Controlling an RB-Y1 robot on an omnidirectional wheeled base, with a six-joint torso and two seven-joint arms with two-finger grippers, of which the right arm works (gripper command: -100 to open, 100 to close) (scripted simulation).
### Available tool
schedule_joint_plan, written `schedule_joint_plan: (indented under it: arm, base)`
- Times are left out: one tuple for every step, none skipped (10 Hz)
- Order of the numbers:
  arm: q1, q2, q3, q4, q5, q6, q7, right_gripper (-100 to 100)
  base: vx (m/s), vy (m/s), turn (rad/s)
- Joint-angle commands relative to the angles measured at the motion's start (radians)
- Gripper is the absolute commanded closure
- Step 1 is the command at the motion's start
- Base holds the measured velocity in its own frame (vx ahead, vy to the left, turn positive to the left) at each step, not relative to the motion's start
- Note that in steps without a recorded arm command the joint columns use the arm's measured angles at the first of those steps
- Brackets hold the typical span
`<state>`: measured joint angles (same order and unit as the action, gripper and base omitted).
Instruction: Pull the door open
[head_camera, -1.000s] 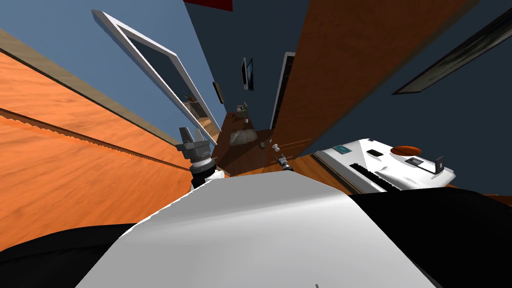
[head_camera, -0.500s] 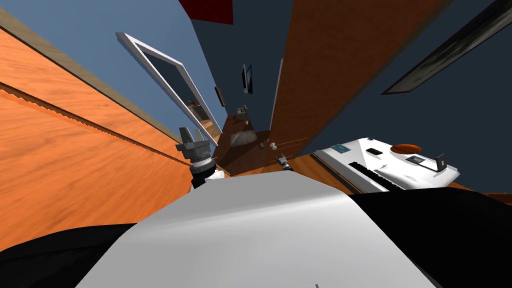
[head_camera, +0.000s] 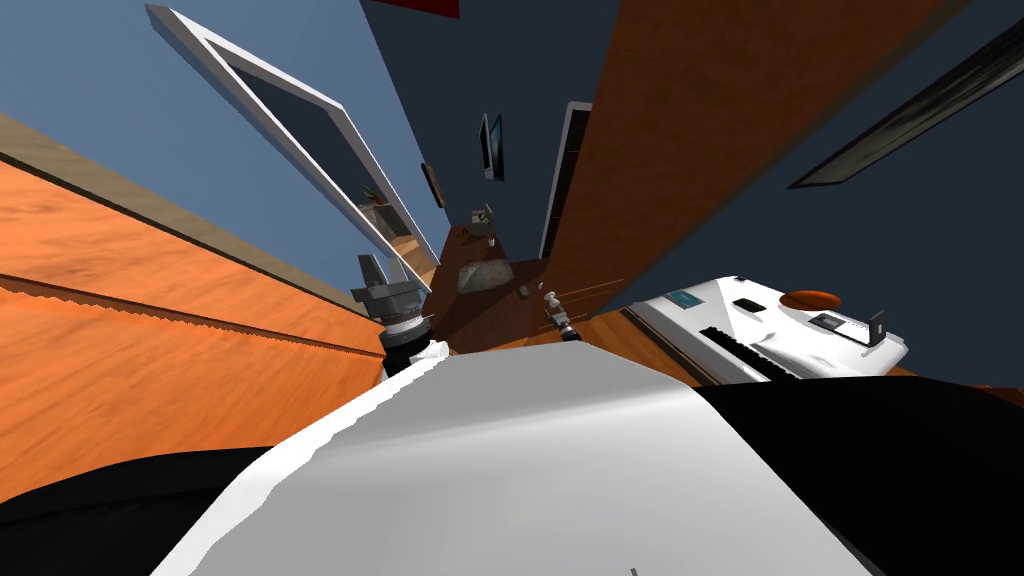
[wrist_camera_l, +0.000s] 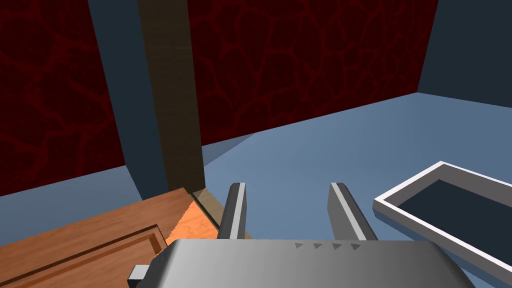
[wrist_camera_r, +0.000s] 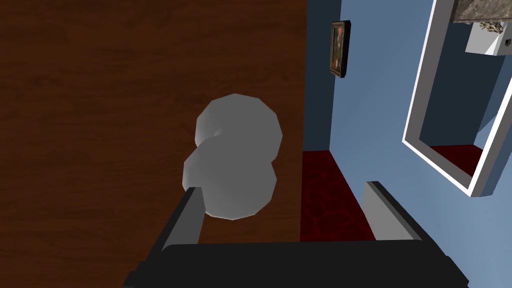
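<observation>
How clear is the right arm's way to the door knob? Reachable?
Probably yes. The open right gripper sits just short of the grey knob on the brown door, with nothing between. The knob lines up with the gap, but off-centre towards one finger, so a small sideways shift looks needed.

Knob (wrist_camera_r: 232, 160) on the door (wrist_camera_r: 125, 75), close to its edge; right gripper (wrist_camera_r: 282, 189) just before it, one finger beside the knob. Left gripper (wrist_camera_l: 288, 186) well off left, near a wall frame (wrist_camera_l: 400, 202).

No legible txt — none.
</observation>
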<state>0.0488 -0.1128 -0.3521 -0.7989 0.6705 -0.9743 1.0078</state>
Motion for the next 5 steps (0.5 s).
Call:
schedule_joint_plan:
  arm:
    - [-0.015, 0.017, -0.017, 0.005, 0.028, 0.003, 0.000, -100]
    - [-0.022, 0.028, -0.026, 0.006, 0.044, 0.004, 0.000, -100]
    - [-0.036, 0.048, -0.044, 0.007, 0.073, 0.006, 0.000, -100]
    - [-0.042, 0.057, -0.051, 0.008, 0.086, 0.007, 0.000, -100]
    - [-0.051, 0.071, -0.062, 0.009, 0.105, 0.009, 0.000, -100]
  base:
    - [0.083, -0.048, -0.050]
    - [0.063, -0.054, -0.050]
    - [0.064, -0.053, -0.071]
    - [0.073, -0.058, -0.066]
    - [0.069, -0.063, -0.056]
